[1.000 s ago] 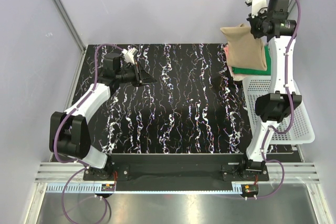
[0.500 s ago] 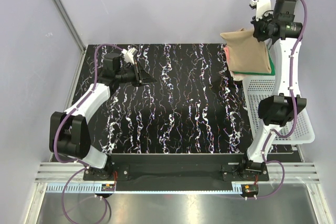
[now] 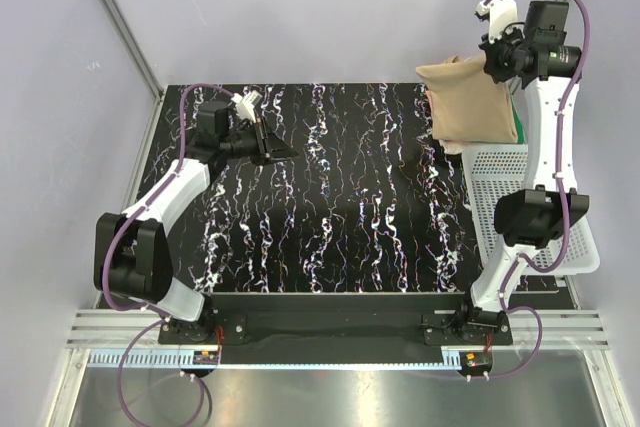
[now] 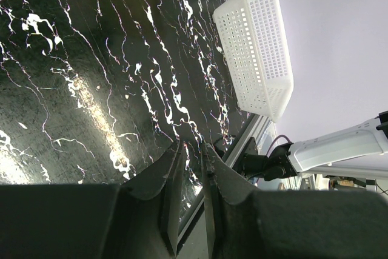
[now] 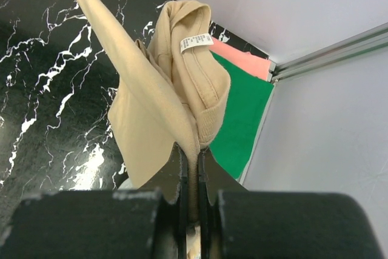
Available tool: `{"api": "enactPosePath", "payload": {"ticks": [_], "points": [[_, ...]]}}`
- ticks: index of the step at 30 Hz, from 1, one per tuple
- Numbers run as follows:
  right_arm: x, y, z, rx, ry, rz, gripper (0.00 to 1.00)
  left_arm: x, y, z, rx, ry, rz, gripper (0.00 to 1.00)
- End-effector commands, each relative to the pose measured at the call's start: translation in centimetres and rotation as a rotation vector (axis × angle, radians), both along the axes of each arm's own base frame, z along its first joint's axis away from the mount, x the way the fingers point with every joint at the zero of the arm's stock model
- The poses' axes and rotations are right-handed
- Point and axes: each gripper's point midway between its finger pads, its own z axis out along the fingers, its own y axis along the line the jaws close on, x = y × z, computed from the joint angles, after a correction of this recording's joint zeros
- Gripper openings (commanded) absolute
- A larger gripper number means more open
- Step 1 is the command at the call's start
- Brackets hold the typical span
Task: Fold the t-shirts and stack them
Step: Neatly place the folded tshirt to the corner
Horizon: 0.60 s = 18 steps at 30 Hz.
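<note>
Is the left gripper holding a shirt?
No, the left gripper holds nothing; only the black table shows between its fingers.

A robotics lab test cell. Two white-and-black robot arms, the left arm (image 3: 165, 197) and the right arm (image 3: 548, 137), are bolted to a silver aluminium rail (image 3: 330, 332). It edges a black, white-veined worktop (image 3: 340, 197) enclosed by plain pale grey wall panels (image 3: 300, 7) on slim metal frame posts (image 3: 118, 22).

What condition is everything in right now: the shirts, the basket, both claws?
Tan shirt: folded, hanging from the right gripper.
Pink shirt: flat, bottom of the pile.
Green shirt: flat on the pink one.
Basket: upright on the table.
Left gripper: slightly open, empty.
Right gripper: shut on the tan shirt.
</note>
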Motion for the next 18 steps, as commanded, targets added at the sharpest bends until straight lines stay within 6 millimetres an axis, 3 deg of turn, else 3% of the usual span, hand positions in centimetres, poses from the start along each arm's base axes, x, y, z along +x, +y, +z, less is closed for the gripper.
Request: {"api": "enactPosePath", "payload": {"ticks": [1,9,12,16,18], "points": [[0.1,-0.9,2.9,-0.035,-0.099,0.007,0.00,-0.3,0.0,2.4,-0.037,-0.081,-0.023,0.22],[1.8,-2.6,1.8,0.005,-0.097,0.041,0.00,-0.1,0.1,2.2,-0.038,-0.074,-0.018,0.22],[3.2,-3.1,0.2,0.038,-0.083,0.073,0.00,-0.1,0.1,2.3,-0.038,-0.077,-0.018,0.22],[6.0,-5.4,-3.1,0.018,-0.054,0.033,0.00,-0.1,0.1,2.0,-0.036,-0.071,-0.019,0.22],[7.1,-6.2,-2.8,-0.003,-0.088,0.017,0.00,0.0,0.1,1.8,-0.037,-0.062,-0.016,0.22]]}}
